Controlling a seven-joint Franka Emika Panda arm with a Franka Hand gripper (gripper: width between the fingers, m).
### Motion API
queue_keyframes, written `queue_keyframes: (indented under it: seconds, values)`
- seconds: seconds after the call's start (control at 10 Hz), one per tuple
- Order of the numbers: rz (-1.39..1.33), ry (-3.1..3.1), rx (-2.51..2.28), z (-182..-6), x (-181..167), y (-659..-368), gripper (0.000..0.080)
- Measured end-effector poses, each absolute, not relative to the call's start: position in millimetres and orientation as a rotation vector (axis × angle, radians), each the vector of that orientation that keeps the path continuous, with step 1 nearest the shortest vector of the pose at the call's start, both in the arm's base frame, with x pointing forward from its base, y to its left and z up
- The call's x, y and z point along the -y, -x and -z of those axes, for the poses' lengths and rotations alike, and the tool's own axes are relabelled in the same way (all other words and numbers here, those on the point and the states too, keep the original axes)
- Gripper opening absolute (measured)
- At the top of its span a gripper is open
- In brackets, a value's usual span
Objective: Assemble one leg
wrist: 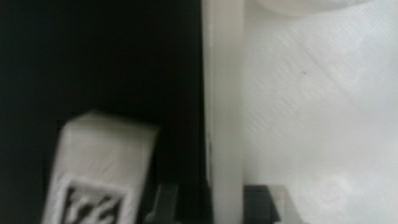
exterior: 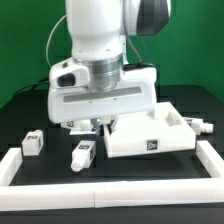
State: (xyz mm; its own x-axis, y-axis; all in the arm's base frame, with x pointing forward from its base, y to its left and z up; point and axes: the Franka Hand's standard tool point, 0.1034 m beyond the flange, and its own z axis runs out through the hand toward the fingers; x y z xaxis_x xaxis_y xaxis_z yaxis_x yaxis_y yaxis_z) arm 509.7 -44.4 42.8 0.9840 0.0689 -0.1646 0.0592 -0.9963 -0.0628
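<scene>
Probably positioning the tabletop (exterior: 130, 146): the hand (exterior: 95, 124) straddles its wall, clamped or not I cannot tell. Next, grasp the leg (wrist: 98, 170) beside it.

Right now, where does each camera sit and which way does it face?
Exterior view: off the arm, looking slightly down across the table; shows the arm, gripper, tabletop, loose legs.
Wrist view: on the wrist, looking down along the gripper; its dark fingertips show, blurred.
Shared: the white tabletop, probably one tagged leg.
</scene>
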Motion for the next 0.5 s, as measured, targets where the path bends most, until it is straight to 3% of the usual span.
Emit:
queue_keyframes:
  seconds: [0.3, 0.5]
  values:
    - [-0.246, 3.076, 0.064, -18.5, 48.6, -535.2, 0.0054]
    - [-0.246, 3.076, 0.069, -19.8, 47.6, -534.2, 0.0054]
